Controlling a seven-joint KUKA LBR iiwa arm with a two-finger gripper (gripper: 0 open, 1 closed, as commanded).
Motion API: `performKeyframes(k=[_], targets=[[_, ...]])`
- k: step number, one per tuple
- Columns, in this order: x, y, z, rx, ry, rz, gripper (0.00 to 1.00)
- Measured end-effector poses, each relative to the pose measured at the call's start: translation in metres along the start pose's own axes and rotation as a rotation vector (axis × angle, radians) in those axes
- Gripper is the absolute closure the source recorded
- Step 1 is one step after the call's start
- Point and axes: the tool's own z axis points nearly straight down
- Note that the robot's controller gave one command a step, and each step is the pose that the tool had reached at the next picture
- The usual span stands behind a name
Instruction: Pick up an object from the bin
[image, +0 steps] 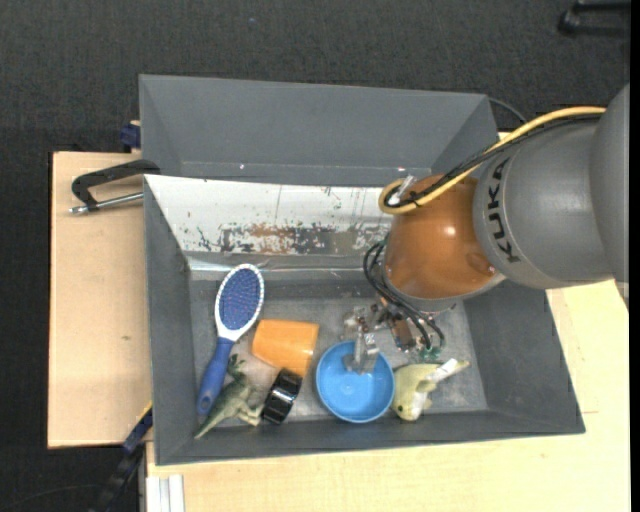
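Observation:
My gripper (362, 342) hangs below the orange wrist cover, low in the front middle of the bin. Its metal tip reaches down onto the far rim of a round blue bowl (354, 388), which lies upright on the bin floor. Just left of the bowl an orange cup (285, 343) lies on its side. To the right, a pale yellow toy figure (412, 388) rests close against the bowl. Nothing can be made out as held by the gripper.
A blue hairbrush (236, 305) lies along the left wall, with a green dinosaur (228, 402) and a small black cylinder (281, 395) at the front left. The arm covers the bin's right back part.

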Motion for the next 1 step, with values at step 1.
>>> performKeyframes(k=[1], targets=[[-0.0031,-0.017,-0.2021,0.004,-0.016,-0.024,1.0]])
